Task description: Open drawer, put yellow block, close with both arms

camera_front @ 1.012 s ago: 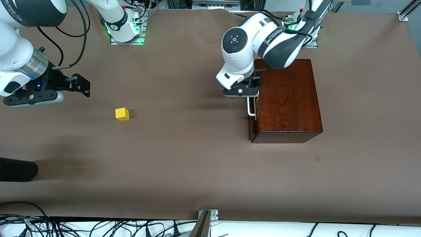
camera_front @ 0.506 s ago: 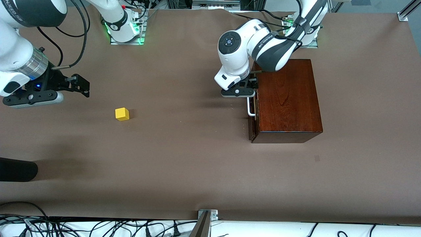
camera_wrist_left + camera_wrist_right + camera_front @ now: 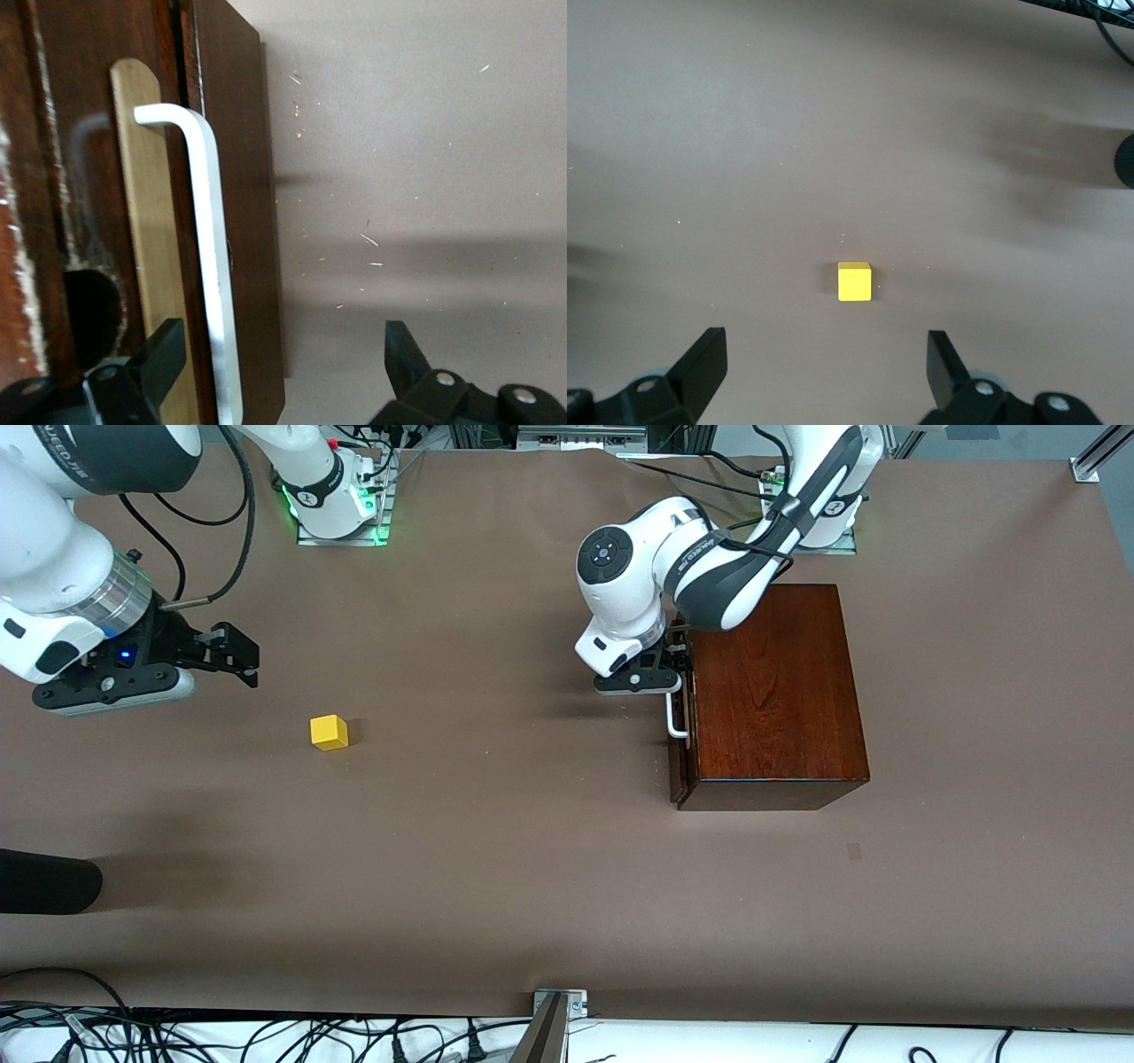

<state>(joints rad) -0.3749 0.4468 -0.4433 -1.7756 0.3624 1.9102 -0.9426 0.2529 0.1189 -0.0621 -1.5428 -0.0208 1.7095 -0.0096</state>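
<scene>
Along the bottom edge of the front view runs a tangle of black cables (image 3: 266, 1036), with one metal bracket (image 3: 558, 1005) at mid-edge. One dark rounded object (image 3: 44, 880) pokes in at the lower left of the frame, on the brown table (image 3: 496, 868). One wooden box (image 3: 771, 691) sits right of centre, glossy reddish-brown. One drawer (image 3: 680, 753), its front facing the right arm's end of the table, looks shut or nearly so, with a thin dark gap showing along its edge in the left wrist view. One white loop handle (image 3: 208, 266) on it. One yellow block (image 3: 329, 732) lies left of centre on bare table, well apart from the box, with nothing between them.

Two arms, two grippers. Left gripper (image 3: 640, 682) sits at the end of the handle farther from the camera, jaws wide; in the left wrist view one finger (image 3: 151, 363) is on the drawer-front side of the handle bar and the other out over the table, with the bar between them and not clamped. Right gripper (image 3: 824, 367) is at the mid-left of the frame, over bare table near the block, jaws wide, holding nothing. Two arm bases at the top edge, one lit green (image 3: 341, 505).
</scene>
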